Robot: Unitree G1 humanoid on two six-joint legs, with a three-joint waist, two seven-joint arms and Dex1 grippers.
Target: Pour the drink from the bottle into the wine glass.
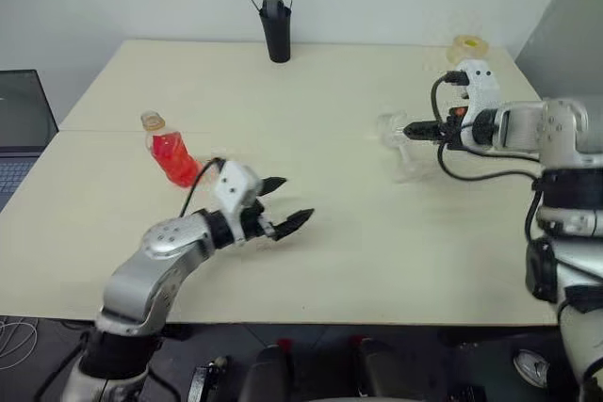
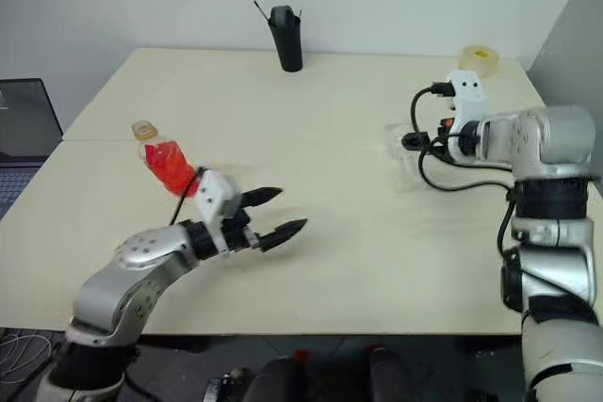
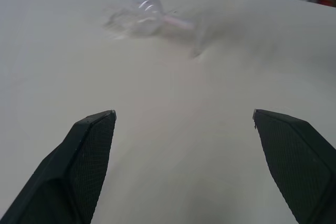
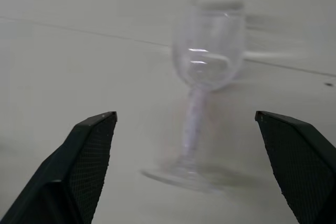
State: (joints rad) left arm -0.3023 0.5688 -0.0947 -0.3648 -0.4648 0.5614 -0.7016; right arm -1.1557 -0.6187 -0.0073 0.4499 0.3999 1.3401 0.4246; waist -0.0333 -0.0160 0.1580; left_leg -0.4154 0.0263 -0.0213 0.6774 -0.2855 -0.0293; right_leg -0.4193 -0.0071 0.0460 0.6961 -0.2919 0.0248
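Pale cream table [image 1: 358, 233] against a plain white wall, seen from above and behind two robot arms. Stood near the table's left side: the bottle [image 1: 168, 149], small and clear with a tan cap, tilted a little, with the bright red drink [image 1: 174, 159] filling its lower body. Lay just in front of and to the right of the bottle, hovering low over the tabletop and apart from it: the left gripper [image 1: 285, 204], pointing toward the table's right side, its two black fingers [image 3: 86, 150] spread wide with nothing between them. Lay toward the right side of the table: the wine glass [image 4: 206, 72], clear and stemmed, on its side, apparently empty, though blurred in every view. Reached in from the right, just beside the glass: the right gripper [image 1: 412, 129], aimed at the bowl, its fingers [image 4: 86, 156] parted wide on either side of the stem's line without touching it. Stood at the far edge of the table, near the middle: a tall black cup [image 1: 276, 29]. Rested at the far right corner: a yellowish tape roll [image 1: 467, 45]. Showed at the left edge, beside the table: part of a laptop [image 1: 19, 129].
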